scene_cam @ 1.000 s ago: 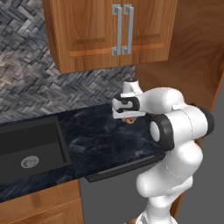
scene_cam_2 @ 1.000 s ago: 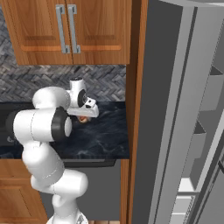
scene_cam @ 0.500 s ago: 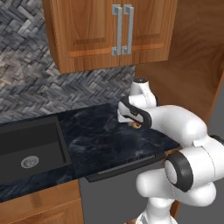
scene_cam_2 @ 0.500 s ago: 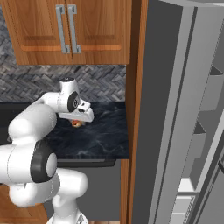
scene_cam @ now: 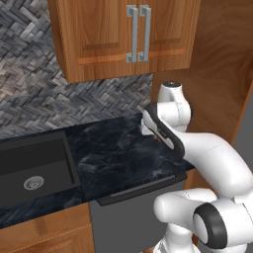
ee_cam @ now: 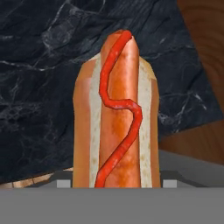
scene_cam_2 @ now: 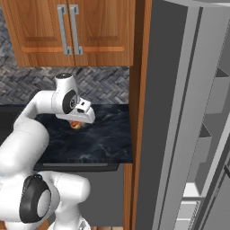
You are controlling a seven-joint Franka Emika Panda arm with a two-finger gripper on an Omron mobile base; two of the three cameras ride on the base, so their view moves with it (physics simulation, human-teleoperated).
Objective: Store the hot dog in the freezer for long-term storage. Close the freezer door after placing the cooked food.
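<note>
The hand [scene_cam_2: 77, 124] is gripping the hot dog [ee_cam: 114, 113] above the tabletop [scene_cam_2: 103, 141] and should be swinging steadily toward the freezer [scene_cam_2: 206, 134] at three o'clock.

The hot dog [ee_cam: 114, 118] hangs clamped in the jaws above the right end of the surface [scene_cam_2: 101, 139] — below the wall cabinets [scene_cam: 126, 34]. The sink [scene_cam: 32, 170] lies far left; the freezer door [scene_cam_2: 168, 121] stands open to the right, the freezer [scene_cam_2: 211, 134] beyond it.
</note>
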